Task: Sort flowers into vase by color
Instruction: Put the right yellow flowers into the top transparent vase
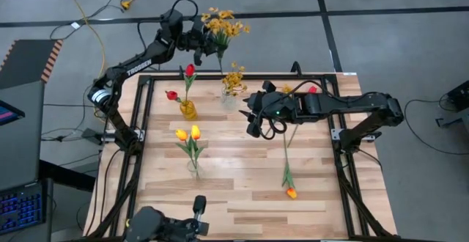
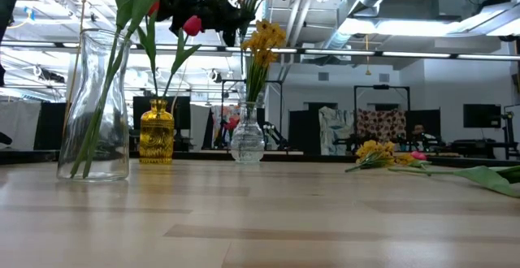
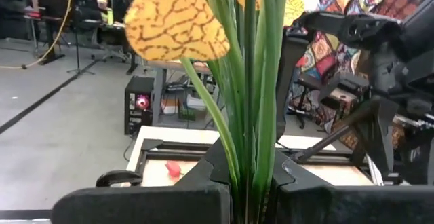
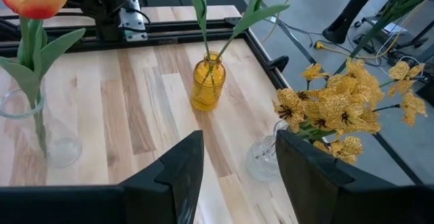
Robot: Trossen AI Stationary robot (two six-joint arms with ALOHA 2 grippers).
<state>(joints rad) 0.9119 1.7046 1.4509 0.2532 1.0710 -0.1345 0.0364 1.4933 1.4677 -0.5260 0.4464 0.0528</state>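
My left gripper (image 1: 199,39) is raised over the table's far edge, shut on a spray of mustard-yellow blossoms (image 1: 224,25). My right gripper (image 4: 234,173) hangs open just right of the small clear vase (image 4: 262,157), which holds another mustard-yellow spray (image 4: 333,114). Red tulips stand in the amber vase (image 1: 188,109). Yellow-orange tulips stand in a tall clear vase (image 1: 193,166). One yellow-orange tulip (image 1: 288,170) lies flat on the table. A mustard-yellow spray (image 2: 375,151) and a red flower (image 1: 313,89) lie under my right arm. My left gripper pinches the spray's bundled green stems (image 3: 252,173) between its two fingers. The spray is lifted clear of the table and of the vases. Its blossoms (image 3: 178,22) stand out beyond the fingertips.
A black frame rail (image 1: 139,117) borders the wooden table. The three vases stand on the left half. Bare wood lies toward the near edge (image 1: 249,213). A dark jointed arm part sits at the near edge, and cables lie on the floor beyond.
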